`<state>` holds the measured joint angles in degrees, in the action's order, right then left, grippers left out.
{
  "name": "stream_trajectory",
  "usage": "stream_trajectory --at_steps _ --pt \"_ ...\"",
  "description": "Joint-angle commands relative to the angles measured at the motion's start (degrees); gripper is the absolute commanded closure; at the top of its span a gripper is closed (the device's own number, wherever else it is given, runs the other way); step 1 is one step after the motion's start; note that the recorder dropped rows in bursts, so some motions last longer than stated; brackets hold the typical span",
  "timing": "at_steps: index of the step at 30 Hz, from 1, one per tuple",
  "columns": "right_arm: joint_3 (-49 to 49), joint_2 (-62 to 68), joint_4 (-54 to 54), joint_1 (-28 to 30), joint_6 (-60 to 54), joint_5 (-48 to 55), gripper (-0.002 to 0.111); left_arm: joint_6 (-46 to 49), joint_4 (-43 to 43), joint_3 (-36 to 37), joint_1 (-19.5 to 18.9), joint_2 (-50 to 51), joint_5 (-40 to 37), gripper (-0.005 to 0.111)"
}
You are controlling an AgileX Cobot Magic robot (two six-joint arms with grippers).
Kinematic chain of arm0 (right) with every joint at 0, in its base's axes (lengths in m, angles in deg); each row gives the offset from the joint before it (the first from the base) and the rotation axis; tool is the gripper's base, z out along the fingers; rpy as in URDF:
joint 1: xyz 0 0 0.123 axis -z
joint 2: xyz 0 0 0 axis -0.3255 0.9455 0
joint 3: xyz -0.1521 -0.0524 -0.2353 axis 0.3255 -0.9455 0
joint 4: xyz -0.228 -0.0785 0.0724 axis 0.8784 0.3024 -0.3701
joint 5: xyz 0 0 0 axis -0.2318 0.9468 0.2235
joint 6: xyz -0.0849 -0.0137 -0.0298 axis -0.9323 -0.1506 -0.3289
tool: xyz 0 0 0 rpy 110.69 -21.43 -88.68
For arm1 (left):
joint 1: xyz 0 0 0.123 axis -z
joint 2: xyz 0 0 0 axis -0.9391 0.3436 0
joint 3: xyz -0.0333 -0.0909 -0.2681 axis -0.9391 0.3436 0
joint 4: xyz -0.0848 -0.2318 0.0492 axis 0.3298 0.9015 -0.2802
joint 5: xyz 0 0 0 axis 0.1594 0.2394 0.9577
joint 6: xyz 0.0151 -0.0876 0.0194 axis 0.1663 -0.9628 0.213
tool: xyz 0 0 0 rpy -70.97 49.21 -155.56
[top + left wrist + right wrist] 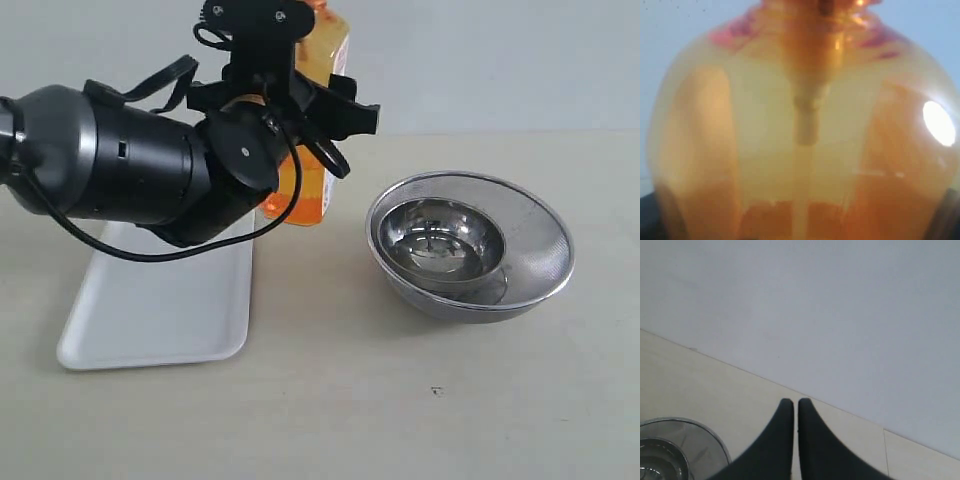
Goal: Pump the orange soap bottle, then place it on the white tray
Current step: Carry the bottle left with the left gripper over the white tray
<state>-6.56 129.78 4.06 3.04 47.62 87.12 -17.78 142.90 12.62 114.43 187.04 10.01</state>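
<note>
My left gripper (310,100) is shut on the orange soap bottle (312,195), gripping its upper body from the left. The bottle stands upright just beyond the far right corner of the white tray (150,310). I cannot tell whether its base touches the table. Its pump head is cut off by the top edge of the exterior view. In the left wrist view the translucent orange bottle (800,150) fills the picture, with the inner tube visible. My right gripper (795,402) is shut with nothing in it and does not show in the exterior view.
A round steel mesh bowl (470,245) holding a smaller steel bowl sits to the right of the bottle. Its rim (700,432) shows beside my right gripper. The tabletop is beige, with a pale wall behind it.
</note>
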Motion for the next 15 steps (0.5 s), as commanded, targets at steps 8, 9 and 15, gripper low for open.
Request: stream_trajectory --at_steps 8,9,15 --pt "-0.02 -0.49 0.22 0.07 -0.08 -0.36 0.108 0.86 -3.47 -0.39 -4.62 -3.23 -6.25 0.102" --pt "-0.02 -0.49 0.22 0.07 -0.08 -0.36 0.108 0.86 -4.60 -0.39 -4.90 -3.38 -6.54 0.102" --pt "-0.02 -0.49 0.22 0.07 -0.08 -0.36 0.108 0.86 -7.13 -0.39 -7.67 -4.38 -11.88 0.102"
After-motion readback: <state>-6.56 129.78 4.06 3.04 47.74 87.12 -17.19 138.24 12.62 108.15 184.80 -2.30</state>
